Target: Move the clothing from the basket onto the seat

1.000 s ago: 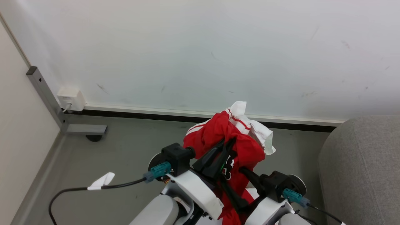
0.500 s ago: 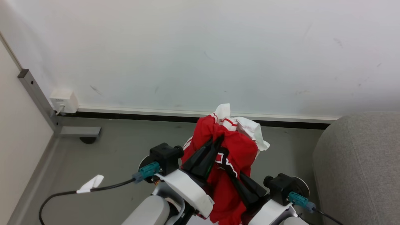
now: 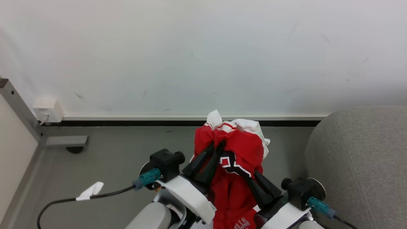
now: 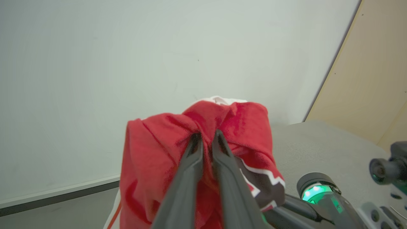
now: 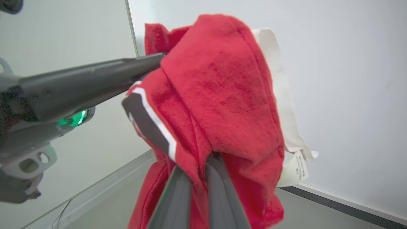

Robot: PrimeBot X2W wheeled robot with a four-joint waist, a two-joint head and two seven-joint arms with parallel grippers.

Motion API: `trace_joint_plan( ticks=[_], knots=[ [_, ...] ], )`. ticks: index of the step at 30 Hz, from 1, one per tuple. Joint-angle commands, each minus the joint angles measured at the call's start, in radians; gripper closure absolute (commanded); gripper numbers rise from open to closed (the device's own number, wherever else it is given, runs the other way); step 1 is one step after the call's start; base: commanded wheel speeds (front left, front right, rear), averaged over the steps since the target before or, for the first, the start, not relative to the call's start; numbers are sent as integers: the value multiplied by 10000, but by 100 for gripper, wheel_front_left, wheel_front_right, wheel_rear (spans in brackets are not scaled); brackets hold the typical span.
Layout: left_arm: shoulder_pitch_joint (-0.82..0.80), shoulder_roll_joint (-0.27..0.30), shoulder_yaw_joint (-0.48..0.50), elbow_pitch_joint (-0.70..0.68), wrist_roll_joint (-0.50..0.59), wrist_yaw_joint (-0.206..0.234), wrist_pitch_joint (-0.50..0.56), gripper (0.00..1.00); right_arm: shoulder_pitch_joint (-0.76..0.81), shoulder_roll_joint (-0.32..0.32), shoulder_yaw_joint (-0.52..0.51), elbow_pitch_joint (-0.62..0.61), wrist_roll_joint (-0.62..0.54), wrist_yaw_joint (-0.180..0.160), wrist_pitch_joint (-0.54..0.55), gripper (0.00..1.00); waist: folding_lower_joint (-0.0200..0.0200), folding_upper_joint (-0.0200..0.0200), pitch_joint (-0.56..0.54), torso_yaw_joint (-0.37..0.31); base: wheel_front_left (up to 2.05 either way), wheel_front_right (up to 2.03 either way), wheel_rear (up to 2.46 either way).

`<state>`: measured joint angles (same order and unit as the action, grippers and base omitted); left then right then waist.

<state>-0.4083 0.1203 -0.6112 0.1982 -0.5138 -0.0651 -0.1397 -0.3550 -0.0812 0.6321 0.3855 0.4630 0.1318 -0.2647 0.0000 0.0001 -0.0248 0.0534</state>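
The left hand [image 3: 217, 147] pinches a bunched fold of the clothing [image 3: 237, 149], almost closed; the right hand [image 3: 251, 179] clamps it lower down. Hanging above the floor [image 3: 111, 152], left of the seat [image 3: 359, 159], it seems light and limp, best gripped by thick folds.

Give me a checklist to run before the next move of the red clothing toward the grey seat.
1. Hold of the left gripper on the red basketball clothing with white trim: ok, fingers pinched on a fold near the top.
2. Hold of the right gripper on the same clothing: ok, fingers closed into the fabric lower down.
3. Clothing lifted off the grey floor: cannot tell, its lower end runs past the head view's bottom edge.
4. Location of the light-grey woven-fabric seat: ok, at the robot's right.
5. Clothing above the seat: not ok, it hangs beside the seat, over floor.
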Motion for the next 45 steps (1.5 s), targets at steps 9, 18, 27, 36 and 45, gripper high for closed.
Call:
trace_joint_plan(
  ticks=[9,18,27,36,45],
  knots=[
    [200,190,-384,-251,-164,-326,-174,0,388,-286,-953,-698,-420,-21,1,100,0,-1,128,-1001,0,0,0],
    [126,427,-632,-256,-103,-466,-455,0,392,-523,-2160,-1576,-899,-21,3,100,0,-1,275,-2376,0,0,0],
    [41,663,-788,-288,61,-548,-868,0,558,-975,-3170,-2478,-1366,-22,3,100,0,-1,589,-3977,0,0,0],
    [-96,746,-1032,31,430,-563,-1083,0,768,-1004,-3683,-2827,-1448,-22,5,100,0,-1,835,-5254,0,0,0],
    [-115,637,-1119,167,541,-573,-1188,0,1003,-857,-3952,-2995,-1498,-22,3,100,0,-1,890,-5687,0,0,0]
  ],
)
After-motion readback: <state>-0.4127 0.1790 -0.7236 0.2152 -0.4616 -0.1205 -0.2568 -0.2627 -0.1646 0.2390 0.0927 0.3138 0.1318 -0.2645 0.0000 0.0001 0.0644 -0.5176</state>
